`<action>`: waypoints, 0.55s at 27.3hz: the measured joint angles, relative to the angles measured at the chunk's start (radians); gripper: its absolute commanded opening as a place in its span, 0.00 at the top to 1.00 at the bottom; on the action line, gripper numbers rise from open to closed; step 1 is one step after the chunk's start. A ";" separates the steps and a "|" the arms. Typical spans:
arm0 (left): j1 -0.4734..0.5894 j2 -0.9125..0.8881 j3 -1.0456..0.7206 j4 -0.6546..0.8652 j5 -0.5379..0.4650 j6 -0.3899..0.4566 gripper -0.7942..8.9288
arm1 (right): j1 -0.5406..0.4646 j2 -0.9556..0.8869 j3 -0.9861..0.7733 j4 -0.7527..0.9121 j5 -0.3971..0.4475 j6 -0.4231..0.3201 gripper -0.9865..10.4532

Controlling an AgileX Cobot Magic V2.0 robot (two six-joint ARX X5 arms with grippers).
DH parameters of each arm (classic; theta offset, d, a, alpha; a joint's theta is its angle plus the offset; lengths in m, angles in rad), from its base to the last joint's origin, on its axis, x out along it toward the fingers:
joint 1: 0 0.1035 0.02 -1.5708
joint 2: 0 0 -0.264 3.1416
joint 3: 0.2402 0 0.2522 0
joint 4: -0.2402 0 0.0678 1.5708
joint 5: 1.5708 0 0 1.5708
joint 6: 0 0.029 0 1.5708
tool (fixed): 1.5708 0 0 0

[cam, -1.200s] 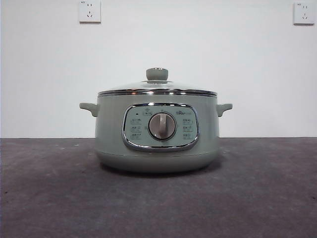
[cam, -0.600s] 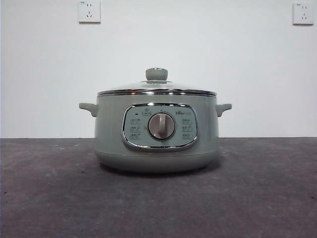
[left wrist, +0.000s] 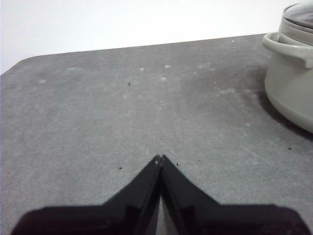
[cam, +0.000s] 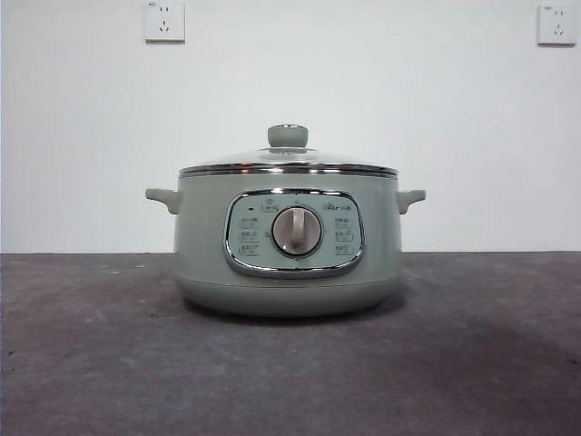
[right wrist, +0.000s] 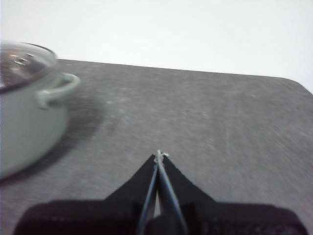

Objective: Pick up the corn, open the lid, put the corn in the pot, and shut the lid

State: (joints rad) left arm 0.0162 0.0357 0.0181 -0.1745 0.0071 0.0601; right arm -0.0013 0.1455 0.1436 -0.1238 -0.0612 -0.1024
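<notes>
Front view: one pot (cam: 287, 245) stands alone at the middle of the dark grey desk (cam: 91, 363), its control panel and dial (cam: 296, 231) facing the camera, its two side handles pointing to 3 and 9 o'clock, and the one lid (cam: 289, 163) seated level on it, knob up; two wall sockets (cam: 164, 20) sit high behind. No corn shows in any view. The left claw (left wrist: 159, 157) and the right claw (right wrist: 159, 154) each hover over bare desk well apart from the pot, jaws pressed together on nothing.

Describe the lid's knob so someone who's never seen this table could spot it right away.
Start at the sage-green pot standing alone in the middle of the dark table. A domed glass lid with a chrome rim sits closed on it. At the lid's top centre is the knob: small, round, sage-green, the highest point, unlike the silvery dial below.
</notes>
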 measured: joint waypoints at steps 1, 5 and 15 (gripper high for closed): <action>0.000 0.002 0.000 0.000 0.000 0.000 0.92 | -0.007 -0.023 -0.025 0.013 0.002 0.000 0.91; 0.000 0.004 0.000 0.000 0.000 0.000 0.92 | -0.006 -0.087 -0.097 0.029 0.005 -0.002 0.91; 0.000 0.005 0.000 0.001 0.000 0.000 0.92 | -0.006 -0.135 -0.124 -0.053 0.017 0.002 0.91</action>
State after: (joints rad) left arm 0.0166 0.0406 0.0181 -0.1738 0.0071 0.0601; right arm -0.0074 0.0105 0.0193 -0.1772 -0.0444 -0.1009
